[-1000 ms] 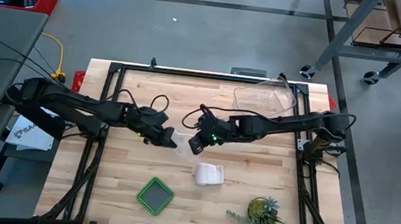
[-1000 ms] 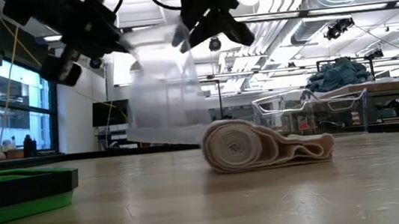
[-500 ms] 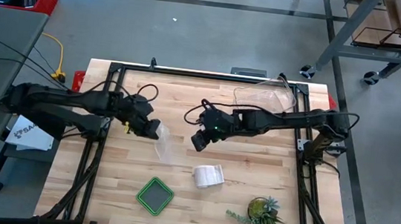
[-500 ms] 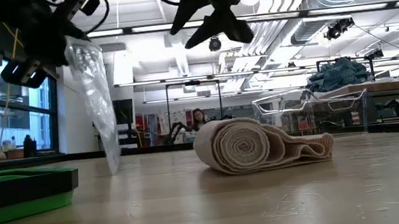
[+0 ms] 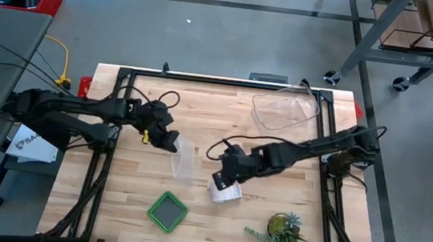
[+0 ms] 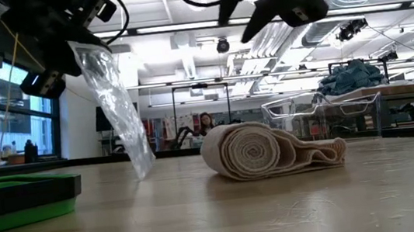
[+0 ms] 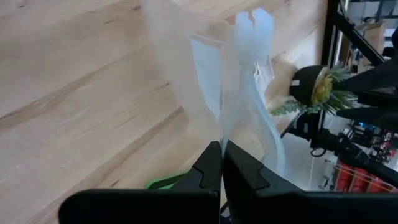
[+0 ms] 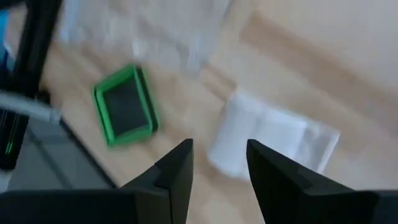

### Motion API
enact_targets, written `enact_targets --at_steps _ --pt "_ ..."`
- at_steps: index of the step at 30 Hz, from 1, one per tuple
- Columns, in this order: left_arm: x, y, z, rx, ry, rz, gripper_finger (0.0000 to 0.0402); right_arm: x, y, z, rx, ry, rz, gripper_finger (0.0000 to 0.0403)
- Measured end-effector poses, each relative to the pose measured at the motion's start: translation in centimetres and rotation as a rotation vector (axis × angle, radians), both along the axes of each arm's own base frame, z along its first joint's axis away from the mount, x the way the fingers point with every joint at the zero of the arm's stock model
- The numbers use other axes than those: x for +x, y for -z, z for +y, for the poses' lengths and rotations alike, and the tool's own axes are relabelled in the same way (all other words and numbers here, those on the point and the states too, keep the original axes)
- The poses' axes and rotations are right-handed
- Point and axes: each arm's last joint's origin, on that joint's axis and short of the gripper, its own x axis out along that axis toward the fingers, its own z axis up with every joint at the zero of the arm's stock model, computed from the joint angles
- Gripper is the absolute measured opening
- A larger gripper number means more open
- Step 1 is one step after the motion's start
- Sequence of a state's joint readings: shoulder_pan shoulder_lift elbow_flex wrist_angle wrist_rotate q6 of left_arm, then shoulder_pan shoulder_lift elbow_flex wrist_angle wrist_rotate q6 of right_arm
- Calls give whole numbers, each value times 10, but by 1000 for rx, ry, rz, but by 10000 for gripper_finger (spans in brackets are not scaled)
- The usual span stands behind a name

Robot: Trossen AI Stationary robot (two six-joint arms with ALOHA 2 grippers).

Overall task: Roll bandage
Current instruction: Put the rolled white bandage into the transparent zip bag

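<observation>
The bandage is a white band, partly rolled, and lies on its side on the wooden table; the low view shows its roll end. My right gripper hovers open just above it, pointing down, with nothing between its fingers. Left of centre, my left gripper is shut on a crinkly clear plastic bag, which hangs down from it. My left gripper pinches the bag's upper edge between its two shut fingers, slanting down from the table's left side. The bag hangs slack and tilted below the fingers. Its lower end reaches the table top.
A green tray sits near the front edge, left of the bandage. A small potted plant stands at the front right. A clear plastic tub stands at the far right.
My right gripper has let go of the bag and opened. It has moved toward the near edge and now stands over the bandage. The bag, stretched between both grippers a second ago, now hangs slack from my left gripper alone.
</observation>
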State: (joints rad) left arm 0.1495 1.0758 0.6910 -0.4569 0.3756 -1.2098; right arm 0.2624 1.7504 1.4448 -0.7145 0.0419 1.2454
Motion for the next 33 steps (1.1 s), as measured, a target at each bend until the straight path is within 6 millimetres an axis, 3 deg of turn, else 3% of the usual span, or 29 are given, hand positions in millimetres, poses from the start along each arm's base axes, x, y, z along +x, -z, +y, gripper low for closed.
enact_targets --at_steps 4,10,15,20,27,33 --pt "0 0 0 -2 -3 -2 0 -1 -1 5 -138 -13 -41 142" --pt "0 0 0 -6 -7 2 0 5 -5 8 -98 56 -121 142" --pt "0 0 0 2 -14 1 0 13 -15 21 -136 -77 -279 159" --pt "-2 -2 1 12 -21 0 0 20 -31 39 -61 -239 -479 209" --pt "-7 -2 1 51 -19 47 0 10 -23 51 3 -130 -372 292" --pt "-15 -32 -3 146 69 157 0 9 -22 46 5 -45 -340 300"
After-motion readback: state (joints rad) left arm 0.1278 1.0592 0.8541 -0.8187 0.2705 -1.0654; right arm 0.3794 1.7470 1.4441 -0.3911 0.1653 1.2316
